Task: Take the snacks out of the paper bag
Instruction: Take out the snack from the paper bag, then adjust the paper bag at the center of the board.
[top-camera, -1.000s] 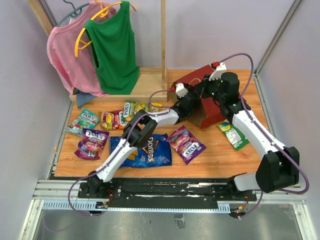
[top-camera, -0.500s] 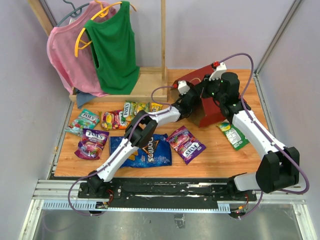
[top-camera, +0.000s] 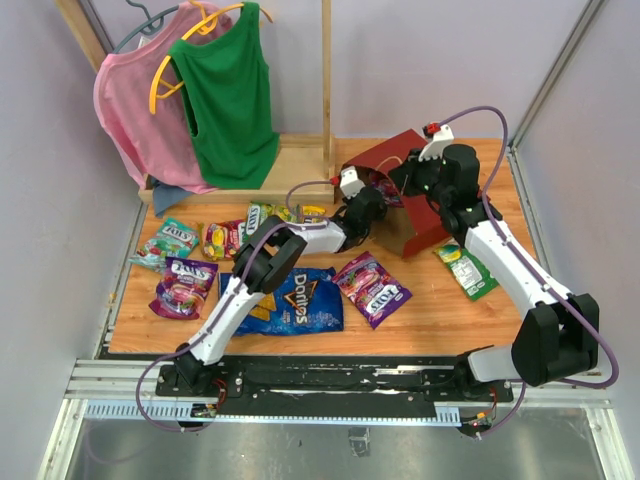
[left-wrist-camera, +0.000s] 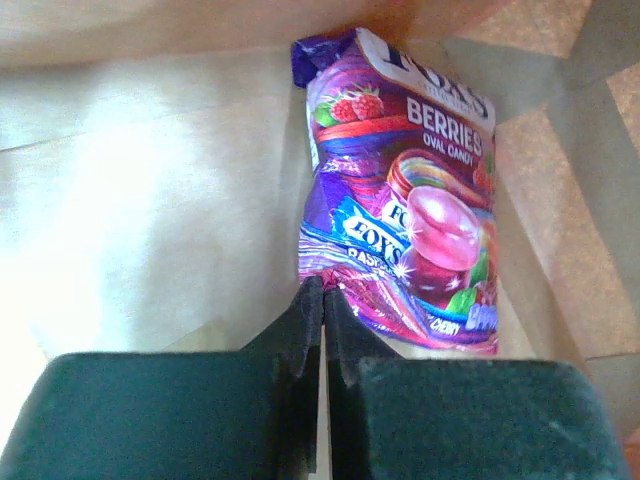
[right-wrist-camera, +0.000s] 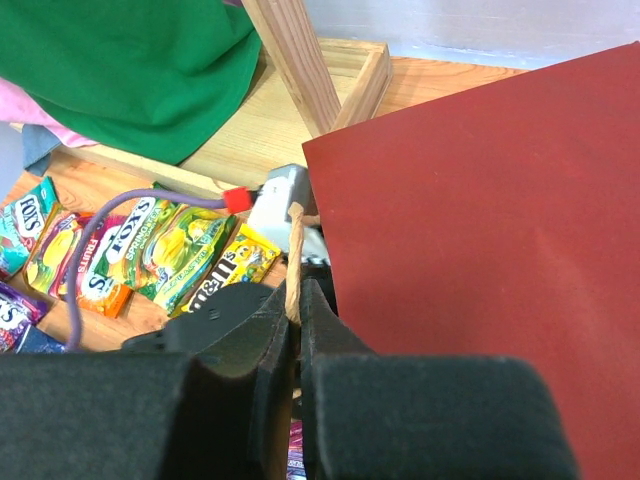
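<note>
Pinches the lower corner of the berry pack (left-wrist-camera: 400, 220) with the left jaws, pressed together on it. Works inside the bag (top-camera: 425, 228): pack flat on the brown inner wall, label up, its top end pointing away from the jaws. Clamps the bag's handle (right-wrist-camera: 293, 245) in the right jaws, shut tight on the twisted paper loop, just beside the red outer wall. Has the bag tipped on its side at the far right of the desk (top-camera: 420, 322), mouth facing left, upper wall raised like a flap.

Outside the bag, flat on the desk: Doritos bag (top-camera: 290, 300) toward the near edge; purple pack (top-camera: 372, 288) just right of it, in front of the bag's mouth; green pack (top-camera: 466, 268) right of the bag, apart from it. Farther left, a loose cluster: teal pack (top-camera: 168, 240), violet pack (top-camera: 183, 285), orange pack (top-camera: 225, 240), lime pack (top-camera: 262, 215), yellow pack (top-camera: 313, 212), the last nearest the bag. Behind the cluster, a wooden rack (top-camera: 326, 80) with a pink top (top-camera: 135, 115) and a green top (top-camera: 230, 95) hung on it.
</note>
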